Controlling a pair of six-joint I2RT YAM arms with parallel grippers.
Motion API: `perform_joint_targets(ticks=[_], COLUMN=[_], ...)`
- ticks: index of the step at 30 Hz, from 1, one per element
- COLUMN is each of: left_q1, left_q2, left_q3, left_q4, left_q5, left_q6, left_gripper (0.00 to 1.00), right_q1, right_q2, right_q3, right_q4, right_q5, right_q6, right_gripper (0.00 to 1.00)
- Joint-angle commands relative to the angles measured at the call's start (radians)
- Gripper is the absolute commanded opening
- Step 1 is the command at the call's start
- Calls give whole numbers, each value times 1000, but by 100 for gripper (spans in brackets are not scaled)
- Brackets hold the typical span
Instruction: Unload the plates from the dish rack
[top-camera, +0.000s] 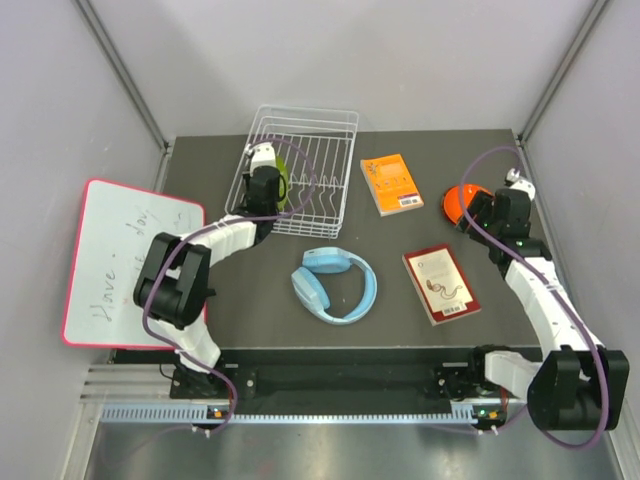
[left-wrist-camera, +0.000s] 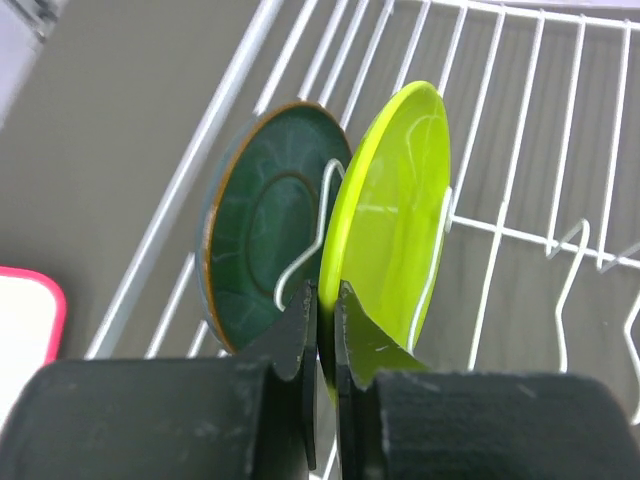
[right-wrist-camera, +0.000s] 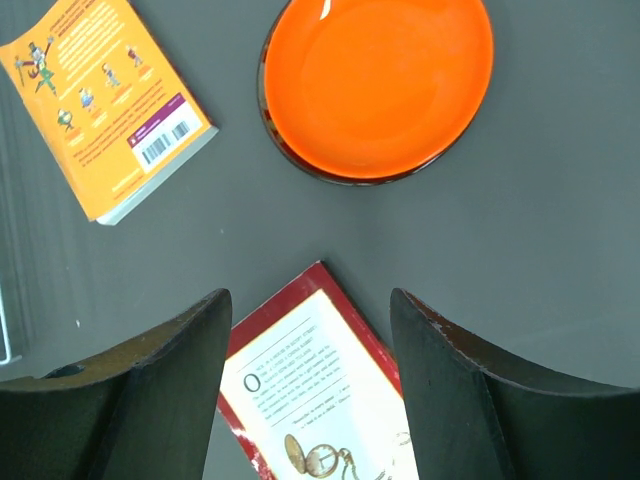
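Note:
The white wire dish rack (top-camera: 330, 140) stands at the back left. My left gripper (top-camera: 262, 182) reaches into it. In the left wrist view my left gripper (left-wrist-camera: 325, 295) is shut on the near rim of the lime green plate (left-wrist-camera: 395, 210), which stands upright between the rack's wires (left-wrist-camera: 520, 235). The dark teal plate (left-wrist-camera: 265, 225) stands upright just left of it. The orange plate (top-camera: 460, 203) lies flat on the table at the right, with a dark rim showing under its near edge (right-wrist-camera: 378, 85). My right gripper (right-wrist-camera: 310, 300) is open and empty, hovering just short of the orange plate.
An orange book (top-camera: 392, 183) lies right of the rack. A red book (top-camera: 441, 284) lies under my right gripper. Blue headphones (top-camera: 335, 283) sit in the middle. A pink-edged whiteboard (top-camera: 130, 262) overhangs the table's left edge.

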Motion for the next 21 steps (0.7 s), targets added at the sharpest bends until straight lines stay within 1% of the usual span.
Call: perform_joint_targets(ticks=[1, 3, 4, 6, 8, 10, 12, 13, 14, 15, 16, 17, 18, 19, 20, 21], left_q1=[-54, -85, -94, -123, -152, -166, -180, -185, -189, -191, -200, -206, -212, -228, -229, -229], left_q2=[-75, -70, -70, -69, -72, -89, -118, -132, -147, -174, -188, -219, -231, -247, -268, -277], left_q3=[27, 30, 31, 27, 13, 4, 24, 42, 57, 91, 103, 119, 120, 119, 125, 134], left_q4=[208, 242, 277, 310, 372, 388, 312, 242, 192, 78, 31, -1, -50, -61, -81, -159], left_q5=[-100, -146, -198, -253, -332, -361, -393, -392, -371, -373, -370, -349, -344, -343, -325, -247], left_q6=[111, 198, 221, 281, 319, 350, 323, 300, 277, 213, 182, 134, 122, 113, 70, 30], left_gripper=[0, 0, 0, 0, 0, 0, 0, 0, 0, 0, 0, 0, 0, 0, 0, 0], right_q1=[47, 52, 55, 57, 63, 63, 67, 66, 67, 66, 66, 64, 67, 67, 66, 70], right_q2=[-38, -46, -50, -58, -72, -78, -92, -102, -106, -109, -107, -104, -106, -101, -100, -99], right_q3=[1, -1, -2, -4, -10, -8, -19, -24, -33, -63, -74, -83, -109, -123, -135, -157], right_q4=[5, 2, -1, -5, -10, -14, -10, 11, 40, 74, 96, 143, 171, 208, 270, 303], right_q5=[36, 38, 41, 47, 48, 48, 28, 12, -48, -83, -102, -190, -224, -257, -325, -358], right_q6=[8, 10, 10, 14, 14, 17, 19, 19, 20, 20, 27, 36, 46, 78, 94, 105], right_gripper=[65, 65, 65, 65, 65, 65, 66, 66, 74, 74, 74, 74, 74, 74, 74, 74])
